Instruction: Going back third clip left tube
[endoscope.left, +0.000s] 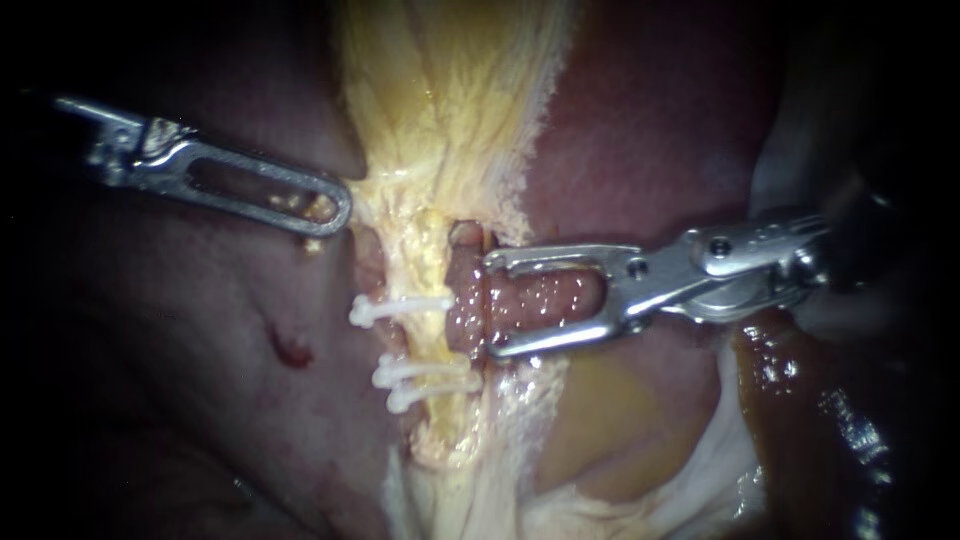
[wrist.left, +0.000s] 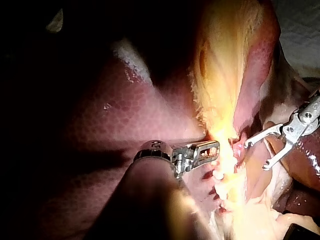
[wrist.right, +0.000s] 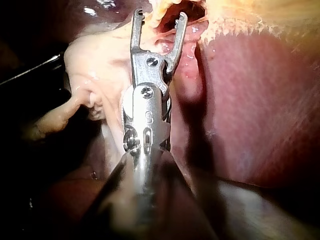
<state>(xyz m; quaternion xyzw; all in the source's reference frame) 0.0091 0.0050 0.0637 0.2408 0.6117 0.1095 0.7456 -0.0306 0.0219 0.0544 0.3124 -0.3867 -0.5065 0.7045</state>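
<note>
Dark red liver (endoscope.left: 200, 380) all round. Mid-view, left tube (endoscope.left: 437, 335) carries three white clips (endoscope.left: 400, 310). Just beside it, right instrument (endoscope.left: 492, 305), hand spread apart around reddish tissue. Above the clips, left instrument (endoscope.left: 335, 212), hand closed together, tip at yellow tissue.

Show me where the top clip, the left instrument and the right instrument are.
Top clip (endoscope.left: 400, 308): endoscope view, middle of its white bar.
Left instrument (endoscope.left: 335, 212): endoscope view, its tip.
Right instrument (endoscope.left: 491, 305): endoscope view, midway between its two tips.
</note>
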